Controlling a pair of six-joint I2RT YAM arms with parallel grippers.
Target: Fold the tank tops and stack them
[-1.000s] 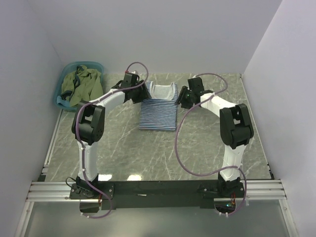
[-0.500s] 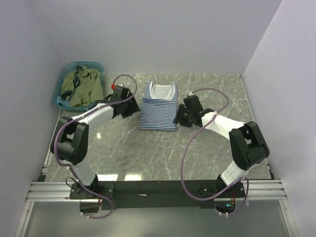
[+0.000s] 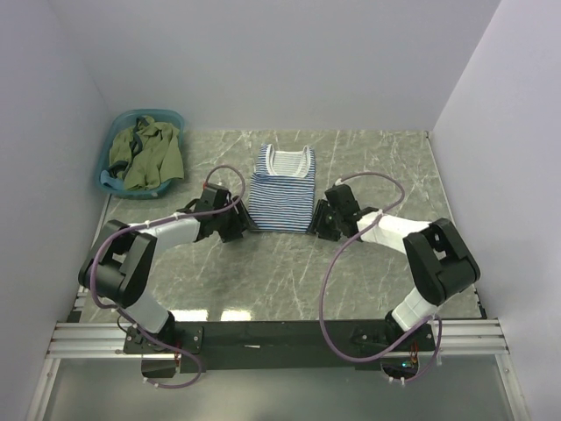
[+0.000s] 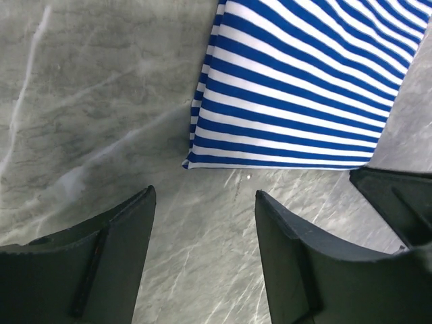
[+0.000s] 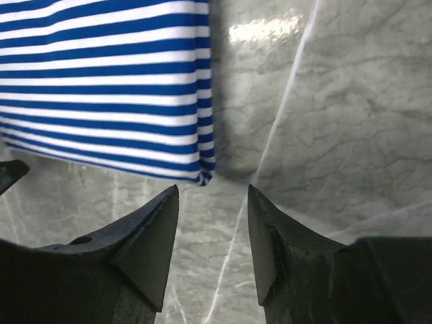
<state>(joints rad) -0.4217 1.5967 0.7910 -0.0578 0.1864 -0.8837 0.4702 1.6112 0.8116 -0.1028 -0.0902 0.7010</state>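
The striped tank top (image 3: 282, 189) lies flat on the table (image 3: 289, 281), in the middle of the far half. Its long sides are already turned in, so it makes a narrow rectangle, with the neckline away from the robot and the hem toward it. The garment itself looks the same as one second ago; what has changed is the place of the arms. One second ago both grippers were beside the upper part of the shirt, near the shoulders. Since then they have come down along its two sides and now sit low at the hem. The left gripper (image 3: 238, 226) is just beside the left hem corner and the right gripper (image 3: 323, 221) just beside the right one. In the left wrist view the left gripper (image 4: 202, 196) has its fingers wide apart with only bare table between them, and the corner of the cloth lies just ahead. The right gripper (image 5: 212, 192) is also open and empty, with its corner just in front of the fingertips. This probably means that the side folds are finished and the next step is to take both hem corners and fold the shirt upward. The olive green tank top (image 3: 145, 153) is in the basin (image 3: 145, 115) at the far left, not yet folded.
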